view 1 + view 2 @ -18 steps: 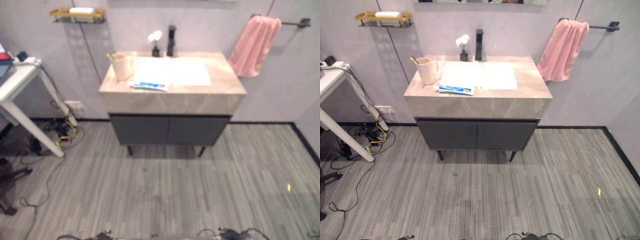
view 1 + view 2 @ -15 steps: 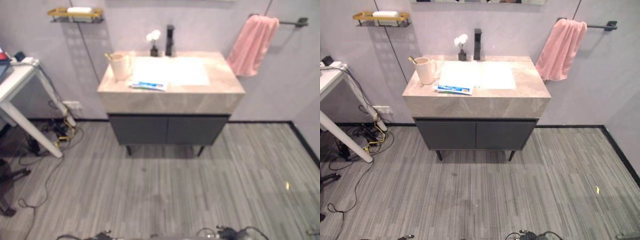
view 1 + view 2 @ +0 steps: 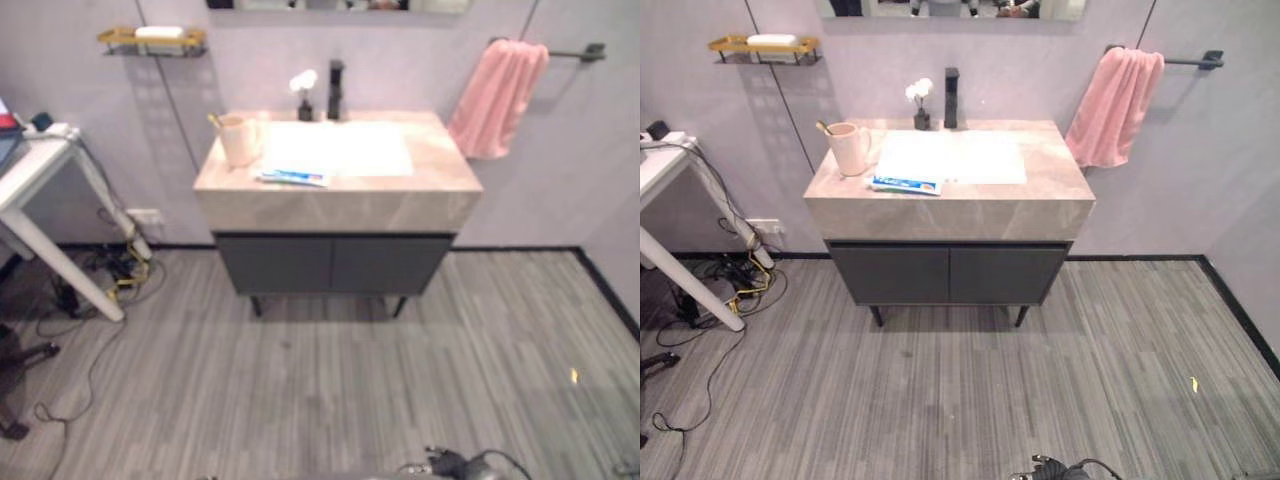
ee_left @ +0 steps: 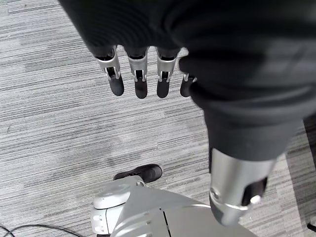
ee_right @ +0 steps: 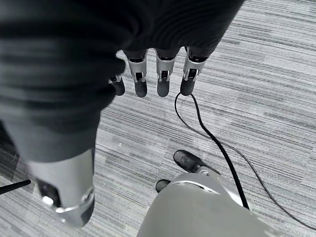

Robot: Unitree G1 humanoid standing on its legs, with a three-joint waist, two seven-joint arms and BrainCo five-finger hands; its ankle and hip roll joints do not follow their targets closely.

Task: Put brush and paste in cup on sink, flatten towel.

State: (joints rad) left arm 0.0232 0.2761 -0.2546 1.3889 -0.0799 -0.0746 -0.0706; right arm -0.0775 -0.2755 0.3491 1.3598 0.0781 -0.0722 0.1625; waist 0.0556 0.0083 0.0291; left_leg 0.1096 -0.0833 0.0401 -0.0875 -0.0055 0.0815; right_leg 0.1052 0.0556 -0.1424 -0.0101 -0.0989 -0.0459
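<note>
A pale pink cup point(image 3: 849, 147) stands at the left end of the marble sink counter point(image 3: 1040, 205), with a brush handle point(image 3: 823, 127) sticking out of it. The blue and white paste tube point(image 3: 905, 184) lies flat in front of the cup, near the white basin point(image 3: 952, 157). A pink towel point(image 3: 1112, 108) hangs bunched on a black wall bar point(image 3: 1188, 62) to the counter's right. My left hand point(image 4: 140, 75) hangs over the floor, fingers straight and holding nothing. My right hand point(image 5: 160, 73) hangs likewise, open and empty, far from the sink.
A black tap point(image 3: 951, 96) and a small vase with white flowers point(image 3: 921, 105) stand behind the basin. A wall shelf point(image 3: 762, 46) is at upper left. A white table point(image 3: 665, 172) with cables point(image 3: 725, 280) beneath stands at the left. Grey plank floor lies between me and the cabinet point(image 3: 950, 274).
The whole picture has shifted: the sink and towel sit a little lower and further left, so the camera has moved. Nothing on the counter has moved.
</note>
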